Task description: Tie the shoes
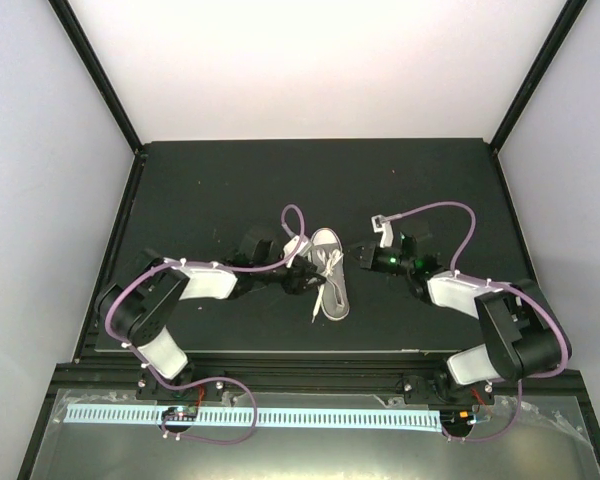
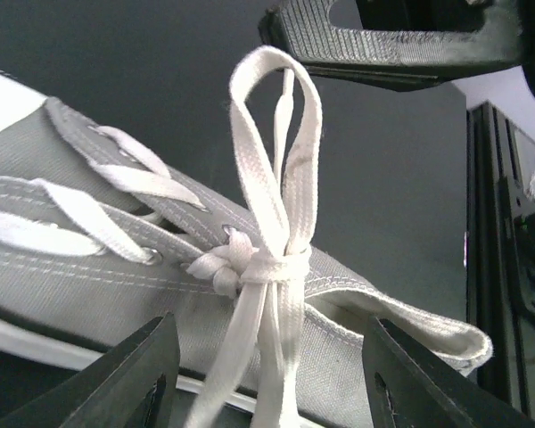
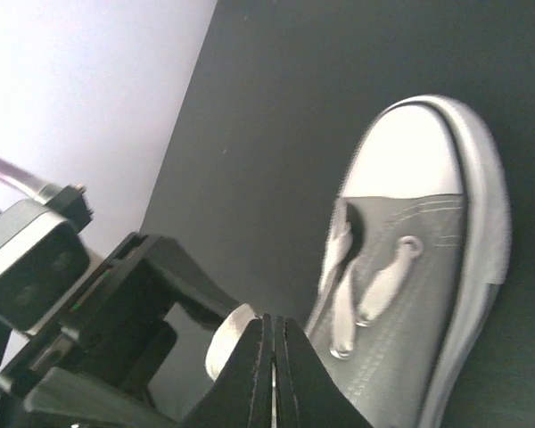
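The grey canvas shoe (image 1: 330, 262) with its white toe cap lies mid-table, toe pointing away from the arm bases. In the left wrist view the shoe (image 2: 89, 267) shows a tight lace knot (image 2: 250, 267), with one lace loop (image 2: 303, 160) pulled straight up. My right gripper (image 1: 363, 254) (image 2: 276, 22) (image 3: 274, 323) is shut, pinching the top of that loop (image 3: 225, 343). My left gripper (image 1: 305, 278) (image 2: 269, 325) is open. Its fingers (image 2: 152, 374) stand either side of the loose lace ends hanging below the knot, touching neither.
A black mat (image 1: 230, 190) covers the table between white walls. The black frame rail (image 2: 508, 267) runs close on the right. The left arm's dark wrist body (image 3: 98, 312) sits just beside my right fingers. Purple cables (image 1: 440, 208) arch over both arms.
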`<state>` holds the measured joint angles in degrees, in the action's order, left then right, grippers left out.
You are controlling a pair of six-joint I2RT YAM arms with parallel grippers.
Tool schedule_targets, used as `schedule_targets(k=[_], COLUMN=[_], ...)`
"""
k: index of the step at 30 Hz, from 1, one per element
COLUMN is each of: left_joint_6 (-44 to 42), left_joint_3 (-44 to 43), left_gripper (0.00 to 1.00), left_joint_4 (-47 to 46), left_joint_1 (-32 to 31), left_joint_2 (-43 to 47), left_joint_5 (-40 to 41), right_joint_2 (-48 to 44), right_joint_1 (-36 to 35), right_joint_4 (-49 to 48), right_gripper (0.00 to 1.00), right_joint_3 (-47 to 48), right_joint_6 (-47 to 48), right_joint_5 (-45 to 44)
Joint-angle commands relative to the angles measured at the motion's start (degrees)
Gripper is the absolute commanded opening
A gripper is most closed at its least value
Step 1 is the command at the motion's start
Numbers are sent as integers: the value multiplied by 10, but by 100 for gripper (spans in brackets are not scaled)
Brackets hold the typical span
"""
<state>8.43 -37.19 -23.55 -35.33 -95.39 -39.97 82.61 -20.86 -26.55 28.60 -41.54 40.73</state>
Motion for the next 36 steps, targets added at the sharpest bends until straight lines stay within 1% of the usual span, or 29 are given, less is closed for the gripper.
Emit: schedule_targets(k=[1, 5, 10, 11, 12, 13, 14, 15, 16, 18, 20, 22, 25, 28, 32, 36], left_joint_6=[68, 112, 144, 150, 156, 160, 164, 166, 167, 167, 166, 161, 159, 170, 180, 187], left_joint_3=[36, 66, 83, 88, 90, 91, 92, 92, 91, 91, 91, 89, 82, 82, 82, 81], left_gripper=[58, 58, 56, 57, 57, 57, 57, 57, 56, 51, 50, 52, 52, 47, 45, 41], left_joint_4=[-77, -125, -149, -155, -163, -168, -171, -172, -172, -172, -170, -159, -137, -144, -152, -163], left_joint_1=[9, 12, 17, 18, 18, 18, 18, 18, 18, 19, 19, 19, 19, 19, 20, 20], left_joint_2=[33, 39, 39, 40, 40, 39, 37, 36, 34, 31, 31, 31, 25, 15, 2, -9], left_joint_5=[29, 38, 43, 41, 36, 32, 27, 25, 24, 22, 23, 31, 42, 47, 49, 39], right_joint_2=[-21, -23, -20, -22, -25, -30, -37, -44, -51, -65, -69, -69, -60, -40, -9, 20], right_joint_1=[25, 37, 40, 41, 41, 41, 41, 41, 41, 41, 40, 35, 17, -6, -30, -40], right_joint_4=[30, 36, 31, 29, 30, 32, 39, 44, 51, 65, 79, 85, 122, 145, 155, 139], right_gripper=[2, 2, 2, 5, 12, 22, 36, 47, 55, 66, 72, 77, 81, 80, 75, 71], right_joint_3=[-21, -32, -43, -43, -44, -43, -42, -40, -37, -25, -7, 7, 40, 69, 96, 109], right_joint_6=[13, 13, 5, 4, 4, 7, 11, 17, 27, 45, 63, 79, 117, 139, 152, 142], right_joint_5=[-44, -46, -45, -46, -46, -47, -51, -54, -57, -55, -35, -23, -25, -26, -30, -25])
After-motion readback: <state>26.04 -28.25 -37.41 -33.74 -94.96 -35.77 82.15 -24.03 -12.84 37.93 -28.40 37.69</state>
